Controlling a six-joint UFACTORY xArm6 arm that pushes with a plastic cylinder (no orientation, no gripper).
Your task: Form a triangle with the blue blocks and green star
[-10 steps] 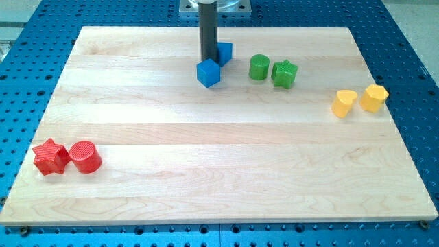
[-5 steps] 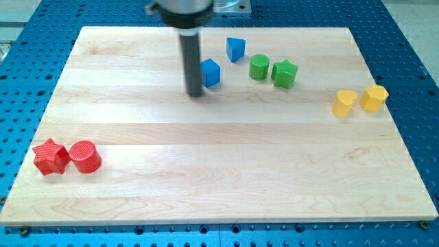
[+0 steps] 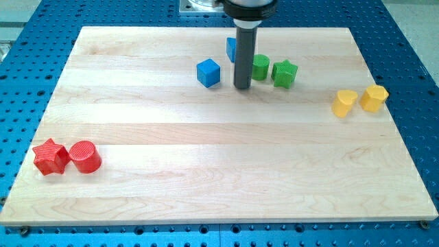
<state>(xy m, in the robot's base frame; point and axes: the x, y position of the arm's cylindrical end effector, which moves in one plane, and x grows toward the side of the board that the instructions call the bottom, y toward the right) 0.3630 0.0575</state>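
Wooden board (image 3: pixel 206 171) on blue pegboard: blue cube (image 3: pixel 208 72) at top centre, second blue block (image 3: pixel 231 48) half-hidden behind the rod, tip (image 3: pixel 242 87) between them and the green star (image 3: pixel 285 73). No claw here; light, slick blocks, best pushed flat-on.

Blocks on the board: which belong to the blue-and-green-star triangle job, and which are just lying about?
Job: blue cube; second blue block, partly hidden behind the rod; green star; my tip, between the cube and the star.

Lying about: green cylinder; two yellow blocks; red star; red cylinder.
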